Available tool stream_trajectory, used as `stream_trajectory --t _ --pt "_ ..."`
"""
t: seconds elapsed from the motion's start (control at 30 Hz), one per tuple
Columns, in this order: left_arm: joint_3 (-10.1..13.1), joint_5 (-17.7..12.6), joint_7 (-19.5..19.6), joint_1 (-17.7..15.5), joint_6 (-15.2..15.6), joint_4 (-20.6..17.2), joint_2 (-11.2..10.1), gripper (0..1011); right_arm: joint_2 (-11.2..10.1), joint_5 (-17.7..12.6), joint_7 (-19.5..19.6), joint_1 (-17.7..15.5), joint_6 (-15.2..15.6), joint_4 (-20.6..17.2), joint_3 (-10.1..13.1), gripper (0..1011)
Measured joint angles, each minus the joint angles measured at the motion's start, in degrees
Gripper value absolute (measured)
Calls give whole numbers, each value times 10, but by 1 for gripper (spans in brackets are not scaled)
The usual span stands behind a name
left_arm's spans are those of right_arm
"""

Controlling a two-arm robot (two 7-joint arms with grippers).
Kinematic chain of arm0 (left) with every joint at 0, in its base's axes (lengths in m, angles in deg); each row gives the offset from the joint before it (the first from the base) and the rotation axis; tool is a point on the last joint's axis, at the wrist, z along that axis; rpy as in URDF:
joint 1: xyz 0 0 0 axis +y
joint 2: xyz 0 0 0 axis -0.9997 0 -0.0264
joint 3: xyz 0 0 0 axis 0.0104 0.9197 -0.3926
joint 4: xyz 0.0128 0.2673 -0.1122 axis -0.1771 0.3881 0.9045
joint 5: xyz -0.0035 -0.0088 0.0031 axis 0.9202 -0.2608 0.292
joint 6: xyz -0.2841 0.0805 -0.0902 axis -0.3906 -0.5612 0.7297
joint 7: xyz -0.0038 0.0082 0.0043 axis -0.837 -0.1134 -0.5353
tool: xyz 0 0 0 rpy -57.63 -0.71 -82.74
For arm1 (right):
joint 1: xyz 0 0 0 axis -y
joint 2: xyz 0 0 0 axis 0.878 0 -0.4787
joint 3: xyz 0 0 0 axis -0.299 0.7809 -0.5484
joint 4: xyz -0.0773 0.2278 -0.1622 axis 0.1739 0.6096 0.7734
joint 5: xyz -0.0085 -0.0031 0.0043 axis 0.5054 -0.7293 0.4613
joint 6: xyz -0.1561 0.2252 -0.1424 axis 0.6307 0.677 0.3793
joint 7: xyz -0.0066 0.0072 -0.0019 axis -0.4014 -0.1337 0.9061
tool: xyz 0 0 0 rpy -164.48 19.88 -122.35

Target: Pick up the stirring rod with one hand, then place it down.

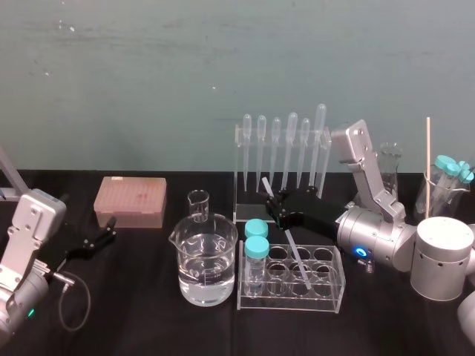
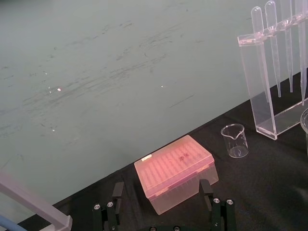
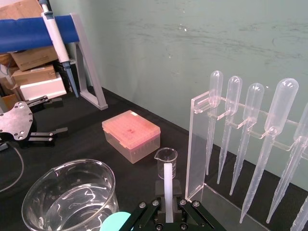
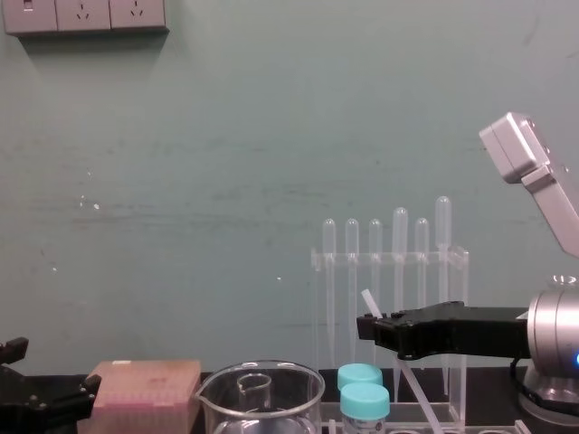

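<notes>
The stirring rod [image 1: 295, 256] is a thin translucent-white stick, tilted, with its lower end in the clear tube rack [image 1: 332, 294]. Its upper end [image 4: 369, 301] sticks out above my right gripper [image 1: 273, 211]. That black gripper comes in from the right, just in front of the pipette rack, and is shut on the rod. In the right wrist view the rod [image 3: 168, 185] stands clamped between the fingers of the right gripper [image 3: 168, 207]. My left gripper [image 1: 100, 237] rests parked at the far left of the table, its fingers [image 2: 118, 192] spread open and holding nothing.
A large beaker of water [image 1: 206, 259] and a small empty beaker [image 1: 198, 204] stand left of the tube rack. Two blue-capped tubes [image 1: 256, 241] sit in the rack's left end. A pink tip box [image 1: 130, 200] lies at the back left, and the pipette rack [image 1: 282, 148] stands behind.
</notes>
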Motion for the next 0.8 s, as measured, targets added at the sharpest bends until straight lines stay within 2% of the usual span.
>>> stream_trajectory --t 0.1,0.17,0.4,0.43,0.63,0.8 --pt "0 0 0 0 0 0 0 1000 0 0 0 0 0 0 0 69" --pt "0 0 0 0 0 0 0 1000 1 1 2 -3 -11 0 3 70" --pt "0 0 0 0 0 0 0 1000 9 5 11 -36 -109 -14 33 69" --pt "0 0 0 0 0 0 0 1000 10 4 11 -46 -134 -18 41 70" --pt "0 0 0 0 0 0 0 1000 17 -18 -4 -90 -222 -41 76 69" --pt "0 0 0 0 0 0 0 1000 20 -30 -16 -109 -259 -60 98 69"
